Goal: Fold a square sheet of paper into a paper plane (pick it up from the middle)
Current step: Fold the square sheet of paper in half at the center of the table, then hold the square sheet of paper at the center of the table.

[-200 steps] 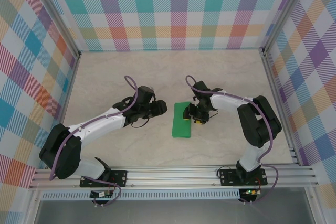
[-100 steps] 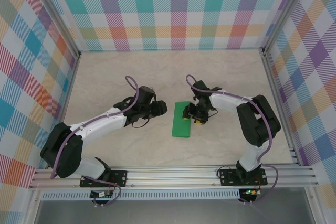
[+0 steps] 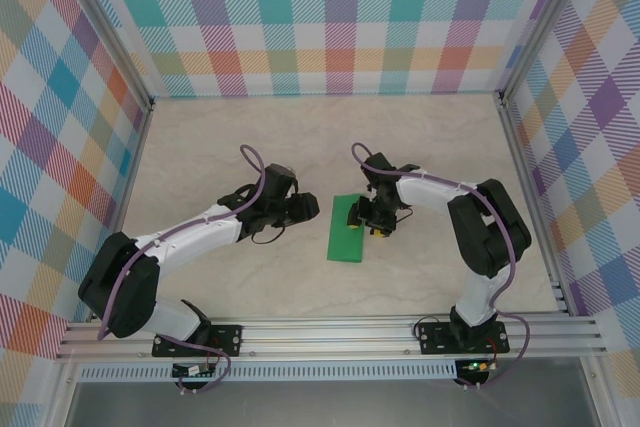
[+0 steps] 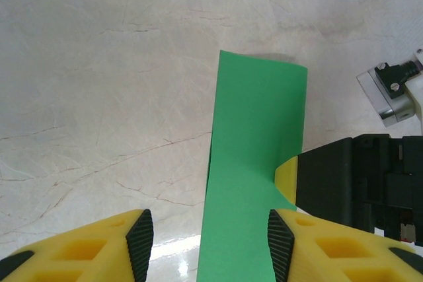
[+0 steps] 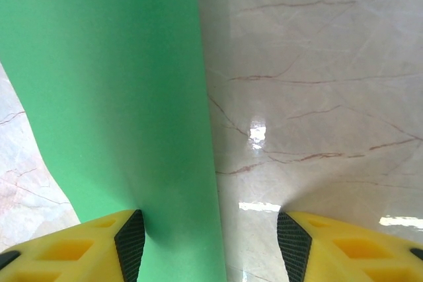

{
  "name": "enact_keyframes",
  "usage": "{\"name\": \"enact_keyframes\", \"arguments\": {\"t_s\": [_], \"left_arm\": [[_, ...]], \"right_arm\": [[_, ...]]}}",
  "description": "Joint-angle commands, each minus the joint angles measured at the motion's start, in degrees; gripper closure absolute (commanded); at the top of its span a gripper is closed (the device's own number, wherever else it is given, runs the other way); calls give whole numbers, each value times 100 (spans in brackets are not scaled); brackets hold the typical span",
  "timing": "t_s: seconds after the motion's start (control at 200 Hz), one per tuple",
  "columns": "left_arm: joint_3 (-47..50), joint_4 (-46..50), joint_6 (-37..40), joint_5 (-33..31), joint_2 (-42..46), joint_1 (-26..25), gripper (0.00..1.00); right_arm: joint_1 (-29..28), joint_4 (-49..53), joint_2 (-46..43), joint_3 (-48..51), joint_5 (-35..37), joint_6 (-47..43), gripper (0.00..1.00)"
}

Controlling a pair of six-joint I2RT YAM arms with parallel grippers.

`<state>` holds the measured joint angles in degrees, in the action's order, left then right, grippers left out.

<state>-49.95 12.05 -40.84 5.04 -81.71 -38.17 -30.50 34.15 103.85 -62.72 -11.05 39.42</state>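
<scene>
Right gripper [image 5: 210, 237] straddles the green paper's [image 5: 112, 97] long edge.

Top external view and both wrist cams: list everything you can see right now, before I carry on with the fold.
sheet of paper: 1, green, a narrow rectangle lying flat mid-table, between the grippers
table: 1, beige marbled, under everything
walls: 3, multicolour plaid, at left, back and right
frame rail: 1, silver, near edge, carrying both arm bases
cables: 2, purple, one along each arm
left arm: 1, white and black, reaching in from near left
right arm: 1, white and black, reaching in from near right
left gripper: 1, yellow fingers with black pads, open, just left of the paper
right gripper: 1, same colours, open, one fingertip on the paper's right edge
</scene>
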Motion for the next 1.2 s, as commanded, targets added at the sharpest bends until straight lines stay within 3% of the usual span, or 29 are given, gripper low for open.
{"name": "enact_keyframes", "arguments": {"t_s": [0.0, 0.325, 0.49, 0.57, 0.635, 1.195], "left_arm": [[-54, -1, 41, 76, -73, -31, 50], [-49, -114, 40, 207, -141, -28, 54], [-106, -450, -48, 629, -473, -32, 72], [-174, -633, -115, 857, -737, -32, 91], [-238, -785, -176, 993, -952, -41, 100], [-676, -1534, -496, 1651, -2235, -76, 100]], "right_arm": [[-45, 91, 406, 32, 383, -71, 41], [-52, 153, 526, -12, 479, -4, 40], [-61, 206, 583, -22, 567, -13, 41], [-63, 243, 625, -25, 608, -13, 41], [-70, 255, 636, -21, 620, -12, 40], [-79, 233, 777, -30, 648, 22, 40]]}}
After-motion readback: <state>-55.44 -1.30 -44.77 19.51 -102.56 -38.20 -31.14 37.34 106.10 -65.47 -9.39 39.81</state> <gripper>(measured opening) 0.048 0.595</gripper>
